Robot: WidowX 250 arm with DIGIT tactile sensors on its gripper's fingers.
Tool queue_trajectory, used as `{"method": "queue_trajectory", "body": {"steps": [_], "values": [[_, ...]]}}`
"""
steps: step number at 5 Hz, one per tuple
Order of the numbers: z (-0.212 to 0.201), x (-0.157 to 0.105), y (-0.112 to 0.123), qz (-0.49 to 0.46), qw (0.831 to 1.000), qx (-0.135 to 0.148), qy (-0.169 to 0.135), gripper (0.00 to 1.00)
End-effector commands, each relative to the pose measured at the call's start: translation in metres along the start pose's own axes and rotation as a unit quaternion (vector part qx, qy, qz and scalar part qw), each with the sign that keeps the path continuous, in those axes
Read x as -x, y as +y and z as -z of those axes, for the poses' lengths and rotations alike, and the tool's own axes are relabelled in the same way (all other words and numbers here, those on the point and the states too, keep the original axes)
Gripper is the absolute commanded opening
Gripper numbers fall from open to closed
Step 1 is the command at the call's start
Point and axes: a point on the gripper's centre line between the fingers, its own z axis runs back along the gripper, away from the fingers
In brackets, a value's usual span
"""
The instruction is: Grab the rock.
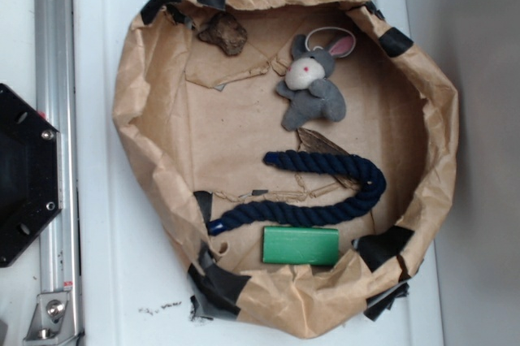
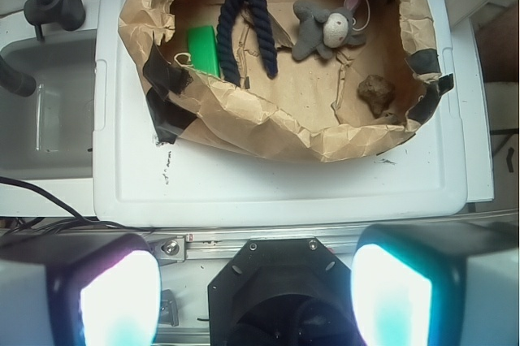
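Observation:
The rock [image 1: 223,33] is a small dark brown, rough lump lying at the top left inside the brown paper basin [image 1: 146,131]. In the wrist view the rock [image 2: 376,92] sits at the basin's right side, near the paper wall. My gripper [image 2: 256,293] is open, high above the robot base and well back from the basin, with nothing between its two glowing pads [image 2: 118,297]. The gripper does not appear in the exterior view.
Inside the basin lie a grey plush mouse [image 1: 313,80], a curved navy rope [image 1: 321,192] and a green rectangular block [image 1: 300,245]. The basin rests on a white surface [image 1: 122,281]. The black robot base [image 1: 24,175] and a metal rail [image 1: 57,118] are at the left.

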Motion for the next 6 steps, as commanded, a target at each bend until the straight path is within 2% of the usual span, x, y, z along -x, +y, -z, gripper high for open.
{"method": "queue_trajectory", "body": {"steps": [1,2,3,4,6], "values": [[0.0,0.0,0.0,0.0,1.0,0.0,0.0,1.0],[0.023,-0.042,0.022,0.033,0.999,-0.033,-0.026,1.0],[0.05,-0.077,0.036,0.078,0.996,-0.042,-0.033,1.0],[0.09,-0.099,0.047,0.155,0.987,-0.038,-0.001,1.0],[0.09,-0.099,0.047,0.155,0.987,-0.038,-0.001,1.0]]}}
